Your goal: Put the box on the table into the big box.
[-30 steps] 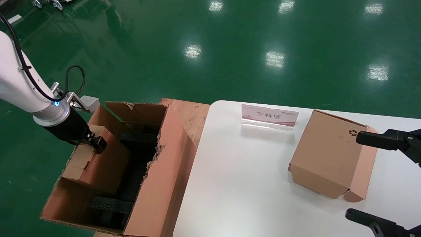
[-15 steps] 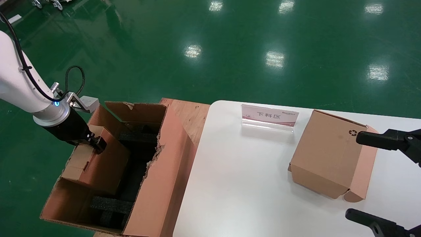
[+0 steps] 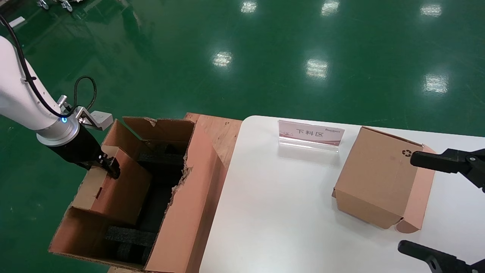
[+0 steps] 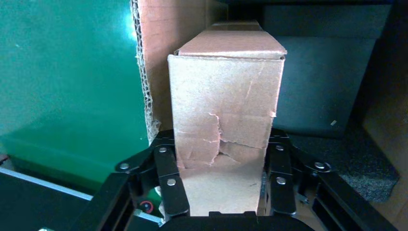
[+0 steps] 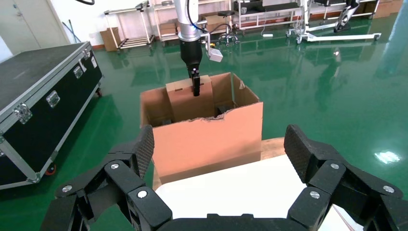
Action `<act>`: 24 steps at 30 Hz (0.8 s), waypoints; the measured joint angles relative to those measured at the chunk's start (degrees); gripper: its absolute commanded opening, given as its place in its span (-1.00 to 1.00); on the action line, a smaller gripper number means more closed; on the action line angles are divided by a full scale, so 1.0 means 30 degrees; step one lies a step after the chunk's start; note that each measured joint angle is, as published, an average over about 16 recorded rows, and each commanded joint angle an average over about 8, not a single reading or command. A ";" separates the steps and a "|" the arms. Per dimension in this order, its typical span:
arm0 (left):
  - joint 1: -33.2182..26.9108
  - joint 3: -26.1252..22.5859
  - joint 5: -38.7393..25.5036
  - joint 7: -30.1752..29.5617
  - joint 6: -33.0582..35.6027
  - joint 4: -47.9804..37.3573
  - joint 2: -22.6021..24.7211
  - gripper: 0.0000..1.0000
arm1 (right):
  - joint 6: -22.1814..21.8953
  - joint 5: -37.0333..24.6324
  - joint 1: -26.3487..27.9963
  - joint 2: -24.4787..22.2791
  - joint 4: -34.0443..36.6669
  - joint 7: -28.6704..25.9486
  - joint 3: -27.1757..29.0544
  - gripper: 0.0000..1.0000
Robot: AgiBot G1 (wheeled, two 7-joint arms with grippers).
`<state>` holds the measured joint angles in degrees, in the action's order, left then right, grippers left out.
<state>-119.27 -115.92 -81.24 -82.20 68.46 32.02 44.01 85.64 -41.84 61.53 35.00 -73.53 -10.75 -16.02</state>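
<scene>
The left gripper (image 3: 110, 167) is releasing the box (image 3: 113, 185) inside the big box (image 3: 185, 212), against black foam blocks (image 3: 130, 237). The right gripper (image 5: 219, 151) hangs wide open over the table (image 3: 273, 212), beside a recycling-marked box (image 3: 379, 178).

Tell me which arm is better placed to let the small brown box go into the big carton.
Left. The left end effector is opening on the box, releasing it inside the big box above the black foam. The right end effector hangs open by the recycling-symbol box on the table.

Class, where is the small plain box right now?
In the head view the box is at the left, inside the big box, against its left wall and above black foam, being released by the left gripper.
</scene>
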 measured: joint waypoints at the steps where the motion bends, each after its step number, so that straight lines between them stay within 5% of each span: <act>1: 0.0000 -0.0001 -0.0003 0.0000 0.0000 0.0000 -0.0001 1.00 | 0.0000 0.0000 0.0000 0.0000 0.0000 0.0000 0.0000 1.00; 24: -0.0101 0.0256 0.0152 0.0087 -0.0033 0.0022 -0.0005 1.00 | 0.0000 0.0000 0.0000 0.0000 0.0000 0.0000 0.0000 1.00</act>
<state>-119.57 -115.15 -80.78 -81.93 68.36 32.09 44.00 85.64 -41.84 61.53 35.00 -73.53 -10.75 -16.02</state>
